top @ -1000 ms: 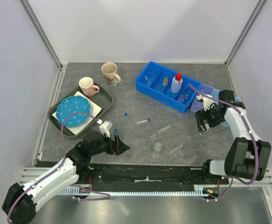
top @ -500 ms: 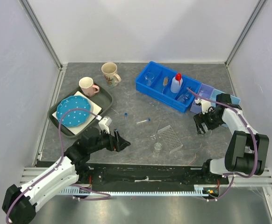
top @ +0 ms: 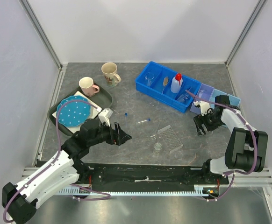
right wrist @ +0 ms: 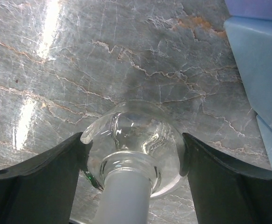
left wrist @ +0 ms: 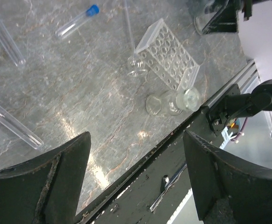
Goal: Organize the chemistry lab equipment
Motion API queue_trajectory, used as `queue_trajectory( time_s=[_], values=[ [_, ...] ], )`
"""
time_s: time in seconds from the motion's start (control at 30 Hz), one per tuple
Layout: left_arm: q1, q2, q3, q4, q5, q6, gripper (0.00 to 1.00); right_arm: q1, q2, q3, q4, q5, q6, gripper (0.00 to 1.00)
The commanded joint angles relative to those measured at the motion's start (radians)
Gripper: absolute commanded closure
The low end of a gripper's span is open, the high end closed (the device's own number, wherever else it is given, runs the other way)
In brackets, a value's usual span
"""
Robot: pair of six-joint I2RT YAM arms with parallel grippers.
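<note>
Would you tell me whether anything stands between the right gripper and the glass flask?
Nothing visible does: the glass flask sits directly between the fingers of the right gripper, which flank its bulb on both sides.
</note>
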Motion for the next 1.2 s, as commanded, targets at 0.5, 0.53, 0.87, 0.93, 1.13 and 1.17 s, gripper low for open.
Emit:
queue_trajectory(
  time_s=[0.5,0.53,0.87,0.93,1.13,1.17],
  values=[
    [-0.004,0.142,0.563,-0.441,-0.149,0.427,0.13,0.001,-0.087,0.293,-0.260,-0.142,-0.065,0.60],
    [-0.004,0.146,0.569,-0.449,-0.157,0.445,0.13,0.002,-0.083,0.321,-0.273,-0.143,-0.071,0.60],
    [-0.004,0.128,0.442,-0.391,-0.194,0.532,0.13,0.019,0.182,0.752,-0.363,-0.096,-0.214,0.61],
    [-0.004,0.105,0.402,-0.350,-0.192,0.524,0.13,0.031,0.244,0.795,-0.371,-0.094,-0.249,0.60],
    [-0.004,0.060,0.325,-0.296,-0.206,0.496,0.13,0.085,0.367,0.883,-0.374,-0.057,-0.403,0.59],
    [-0.004,0.057,0.321,-0.293,-0.220,0.490,0.13,0.091,0.379,0.890,-0.374,-0.056,-0.415,0.59]
  ],
)
